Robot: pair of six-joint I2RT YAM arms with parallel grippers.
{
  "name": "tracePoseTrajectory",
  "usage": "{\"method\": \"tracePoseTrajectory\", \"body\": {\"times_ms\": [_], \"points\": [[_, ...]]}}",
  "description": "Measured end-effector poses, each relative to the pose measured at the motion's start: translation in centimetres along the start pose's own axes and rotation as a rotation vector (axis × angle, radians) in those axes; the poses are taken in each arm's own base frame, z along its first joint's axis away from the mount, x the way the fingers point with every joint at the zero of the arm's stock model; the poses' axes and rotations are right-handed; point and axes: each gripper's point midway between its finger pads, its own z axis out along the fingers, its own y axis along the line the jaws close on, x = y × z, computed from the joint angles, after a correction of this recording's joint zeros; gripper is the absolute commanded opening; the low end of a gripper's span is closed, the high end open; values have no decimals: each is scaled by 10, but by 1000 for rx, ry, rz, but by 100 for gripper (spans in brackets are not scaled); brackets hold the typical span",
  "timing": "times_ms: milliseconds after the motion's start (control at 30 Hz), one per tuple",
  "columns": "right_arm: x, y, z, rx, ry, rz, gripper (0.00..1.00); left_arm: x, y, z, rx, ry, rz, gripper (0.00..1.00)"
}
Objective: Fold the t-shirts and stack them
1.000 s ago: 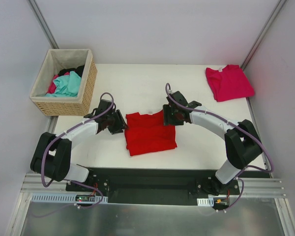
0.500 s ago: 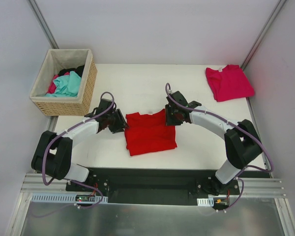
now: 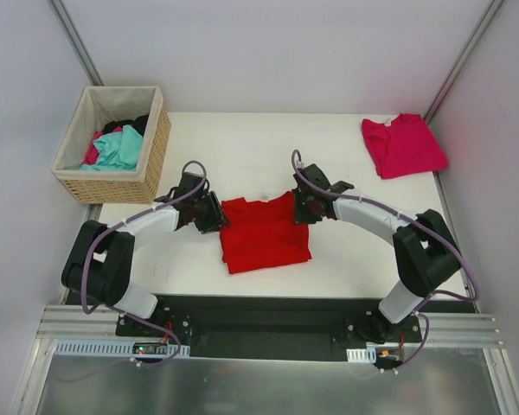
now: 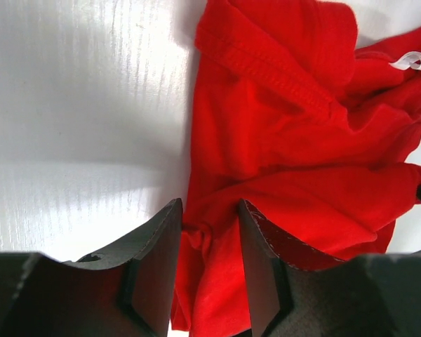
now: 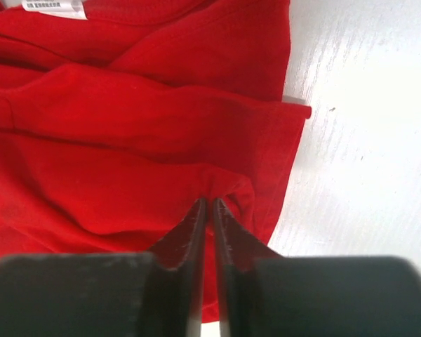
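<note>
White desk (image 3: 242, 147): pink shirt (image 3: 403, 144) folded aside; red shirt (image 3: 264, 233) half-folded, unstacked. Right pincer (image 5: 209, 205) pinches its edge; left pincer (image 4: 209, 210) spread over opposite edge.

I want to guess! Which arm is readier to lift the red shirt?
Probably the right: the right gripper pinches a fold of the red shirt, while the left gripper stands open around its edge.
</note>
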Motion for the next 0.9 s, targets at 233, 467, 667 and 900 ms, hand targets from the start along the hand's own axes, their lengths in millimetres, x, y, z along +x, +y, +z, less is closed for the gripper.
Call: {"method": "tracePoseTrajectory", "body": {"times_ms": [233,467,667,900], "points": [[4,-4,3,2,6,15,1,-3,-5,4,8,-4,5,26],[4,-5,4,2,7,16,1,-5,-8,4,14,-5,1,0],[4,-5,4,2,7,17,1,-8,-13,2,25,-11,7,0],[-1,-4,-5,-5,-16,17,1,-18,-41,-14,103,-37,37,0]]}}
